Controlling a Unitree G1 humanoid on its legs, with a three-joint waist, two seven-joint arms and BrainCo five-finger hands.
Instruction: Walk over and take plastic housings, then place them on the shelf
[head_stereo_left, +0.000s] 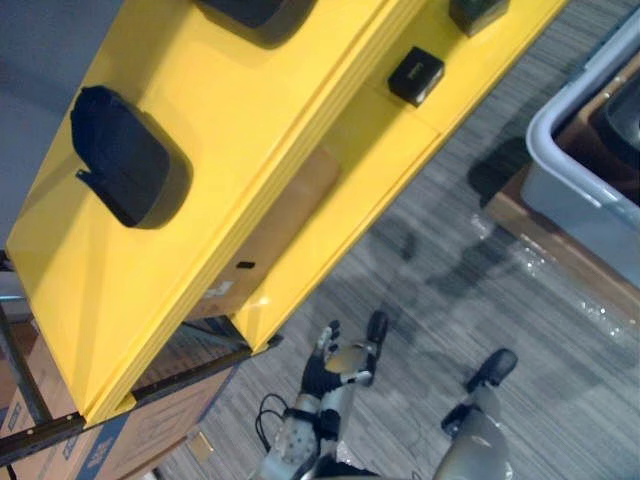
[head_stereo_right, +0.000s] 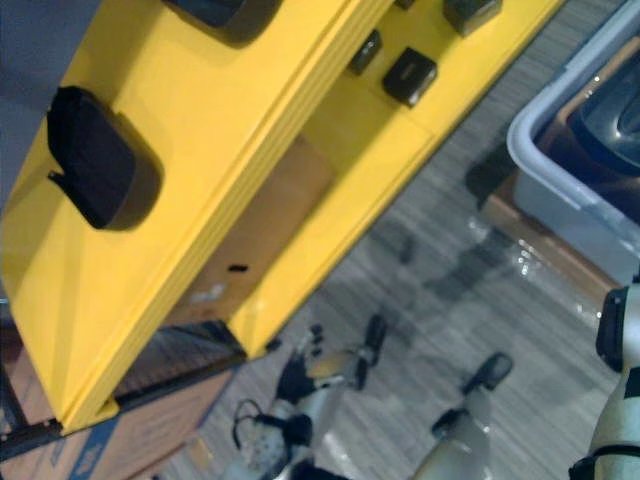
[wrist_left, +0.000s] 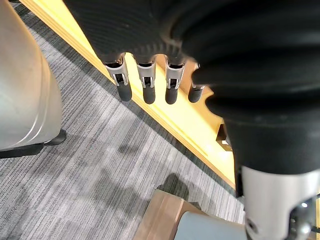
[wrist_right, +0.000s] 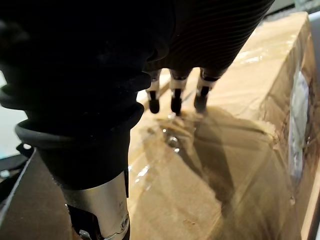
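Beside the shelf (head_stereo_left: 260, 120), left hand (wrist_left: 146, 80) and right hand (wrist_right: 176, 97) are hanging empty, fingers straight; you're probably fetching housings (head_stereo_right: 615, 125) from the bin (head_stereo_left: 578, 212) next.

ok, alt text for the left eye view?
Dark plastic housings sit on a two-tier yellow shelf crossing the view diagonally. Below it, the robot's open left hand hangs empty over grey striped carpet; a grey plastic bin stands at the right edge.
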